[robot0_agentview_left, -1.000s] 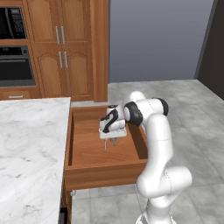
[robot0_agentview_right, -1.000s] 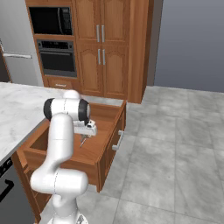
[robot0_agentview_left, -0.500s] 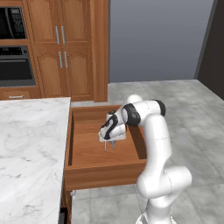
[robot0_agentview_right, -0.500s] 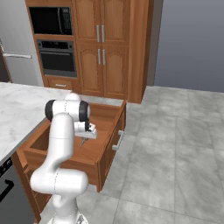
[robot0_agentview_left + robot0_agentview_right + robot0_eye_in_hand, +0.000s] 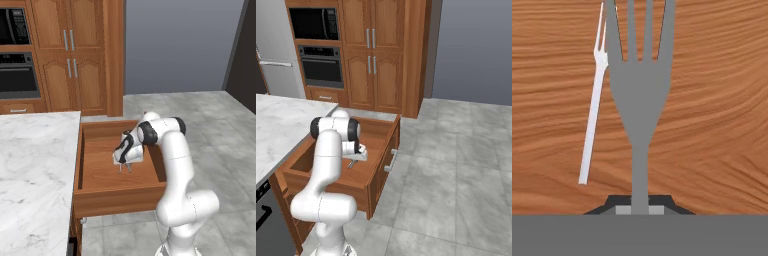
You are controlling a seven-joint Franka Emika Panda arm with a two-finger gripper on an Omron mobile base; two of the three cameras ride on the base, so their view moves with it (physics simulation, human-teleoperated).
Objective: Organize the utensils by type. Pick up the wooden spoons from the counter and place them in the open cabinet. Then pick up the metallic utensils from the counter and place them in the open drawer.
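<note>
My gripper [image 5: 124, 166] hangs low inside the open drawer [image 5: 120, 198], fingers pointing down at its wooden bottom. It is shut on the handle of a grey metal fork [image 5: 640, 85], whose four tines point away from the hand just above the drawer bottom [image 5: 717, 105]. The right base view shows the same gripper [image 5: 351, 162] over the middle of the drawer [image 5: 331, 183]. A second, thinner pale metal utensil [image 5: 594, 107] lies on the drawer bottom just left of the fork. The white marble counter [image 5: 30, 165] runs along the drawer's left side.
Tall wooden cabinets with paired slim handles [image 5: 70, 50] and a built-in oven [image 5: 17, 75] stand behind the counter [image 5: 281, 125]. Grey tiled floor [image 5: 456, 175] spreads to the right of the drawer, whose low side walls close in around the hand.
The gripper has sunk a little deeper into the drawer and drifted toward its front, still holding the fork. The base has not moved.
</note>
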